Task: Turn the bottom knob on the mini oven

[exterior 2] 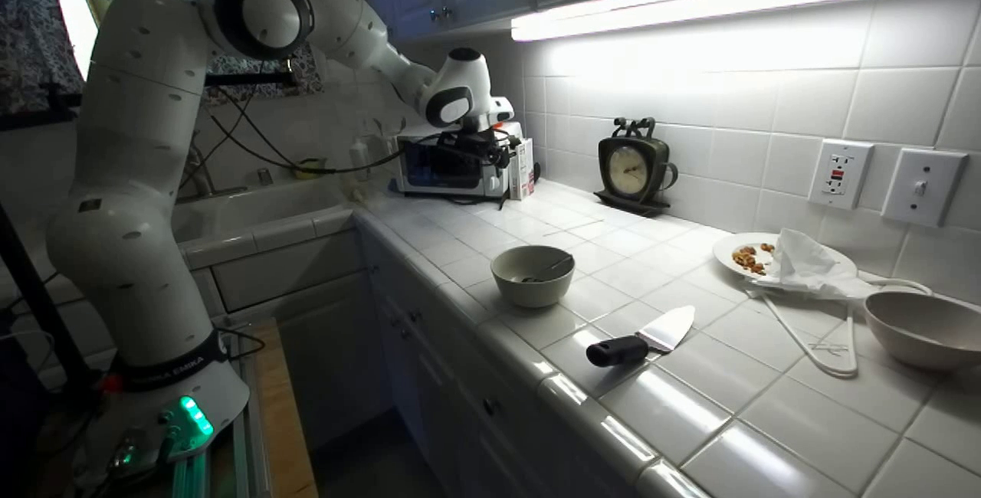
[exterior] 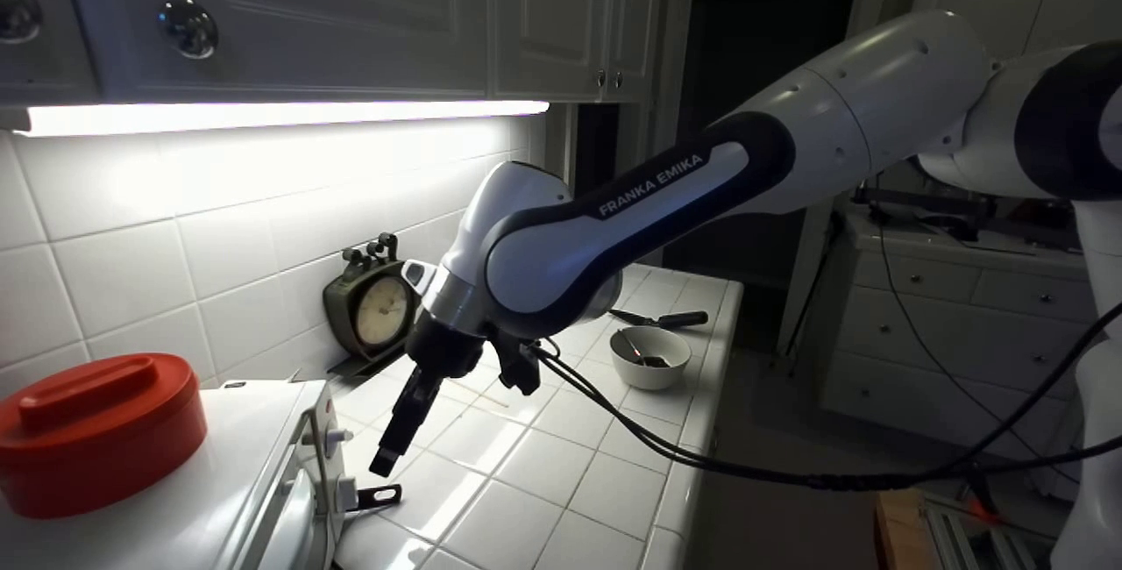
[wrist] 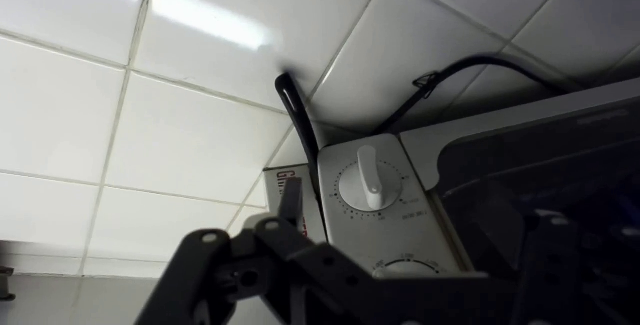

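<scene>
The mini oven has a shiny top and knobs on its front; its dark glass door faces out in an exterior view. The bottom knob is white. In the upside-down wrist view the bottom knob shows whole near the top of the panel. A higher knob is partly hidden behind my gripper. My gripper is open and empty, its fingers spread wide before the panel. In an exterior view the fingertip hangs in front of the oven, apart from the knobs.
A red pot stands on the oven. A white box and a black handle are beside it. A black cord lies in front. A dial clock, a bowl and a cake server are along the counter.
</scene>
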Controlling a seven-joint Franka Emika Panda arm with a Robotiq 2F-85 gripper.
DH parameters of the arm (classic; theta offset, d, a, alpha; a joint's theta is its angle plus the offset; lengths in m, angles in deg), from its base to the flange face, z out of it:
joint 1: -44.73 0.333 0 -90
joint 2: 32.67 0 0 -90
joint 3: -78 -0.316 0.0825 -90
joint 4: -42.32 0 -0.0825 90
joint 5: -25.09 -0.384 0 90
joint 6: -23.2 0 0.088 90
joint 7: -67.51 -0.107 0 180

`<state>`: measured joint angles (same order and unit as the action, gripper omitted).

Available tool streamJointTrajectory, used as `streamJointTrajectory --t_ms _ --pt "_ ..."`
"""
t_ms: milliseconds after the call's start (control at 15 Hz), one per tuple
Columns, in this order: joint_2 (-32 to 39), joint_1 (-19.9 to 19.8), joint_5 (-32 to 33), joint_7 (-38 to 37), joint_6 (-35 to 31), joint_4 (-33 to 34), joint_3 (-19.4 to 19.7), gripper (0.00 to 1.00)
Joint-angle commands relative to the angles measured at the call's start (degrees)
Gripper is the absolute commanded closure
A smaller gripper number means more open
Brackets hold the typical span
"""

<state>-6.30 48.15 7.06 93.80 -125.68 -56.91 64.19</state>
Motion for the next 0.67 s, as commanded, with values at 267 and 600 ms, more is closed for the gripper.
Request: streamJointTrajectory --t_ms 267,600 --pt "6.69 -2.88 1.16 6.53 -0.39 6.43 -4.02 0.51" --pt "8.87 -4.17 0.31 9.88 -0.72 8.41 -6.09 0.59"
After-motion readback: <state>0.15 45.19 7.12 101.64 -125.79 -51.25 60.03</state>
